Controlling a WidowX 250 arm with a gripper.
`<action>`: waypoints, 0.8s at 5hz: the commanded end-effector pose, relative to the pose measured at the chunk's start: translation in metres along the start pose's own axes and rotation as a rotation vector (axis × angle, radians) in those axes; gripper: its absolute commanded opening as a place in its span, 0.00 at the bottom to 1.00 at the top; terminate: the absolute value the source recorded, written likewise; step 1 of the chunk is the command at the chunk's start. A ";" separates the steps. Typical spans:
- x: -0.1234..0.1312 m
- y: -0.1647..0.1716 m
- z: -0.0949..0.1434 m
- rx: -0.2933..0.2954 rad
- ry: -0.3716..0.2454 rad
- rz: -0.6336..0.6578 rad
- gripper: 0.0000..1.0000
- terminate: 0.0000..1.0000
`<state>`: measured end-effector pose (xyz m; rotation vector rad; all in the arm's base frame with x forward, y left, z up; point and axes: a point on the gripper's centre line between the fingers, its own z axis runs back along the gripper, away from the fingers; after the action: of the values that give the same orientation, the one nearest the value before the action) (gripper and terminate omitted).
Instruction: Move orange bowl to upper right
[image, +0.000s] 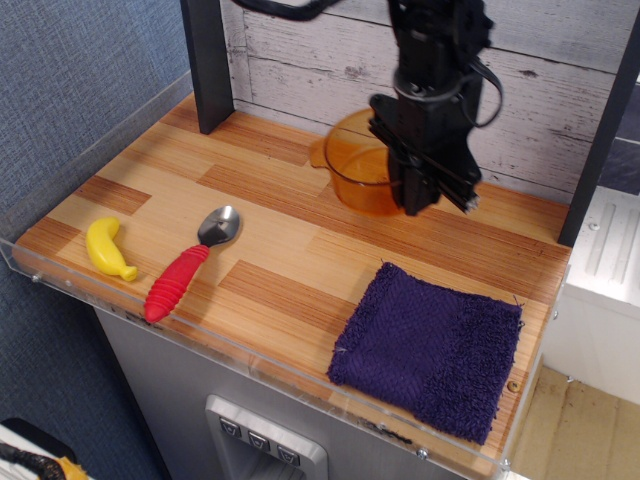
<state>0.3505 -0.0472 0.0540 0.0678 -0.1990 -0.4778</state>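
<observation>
Looks like a lab's mock kitchen: wood-print worktop (330, 240) with clear acrylic edges, fake plank backdrop (560, 90).

A: How much of the orange bowl (362, 168) is in sight?
B: Only its left part; the gripper (418, 190) covers the right side.
A: And the fingers?
B: Too dark and bunched to tell apart.
A: The bench (300, 250)?
B: The purple towel (432, 348) hides its near right corner.
</observation>
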 end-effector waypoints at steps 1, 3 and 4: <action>0.029 -0.027 0.006 -0.042 -0.062 -0.098 0.00 0.00; 0.040 -0.042 -0.018 -0.089 -0.030 -0.159 0.00 0.00; 0.040 -0.042 -0.018 -0.089 -0.029 -0.156 0.00 0.00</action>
<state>0.3697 -0.0977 0.0221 -0.0130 -0.1653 -0.6305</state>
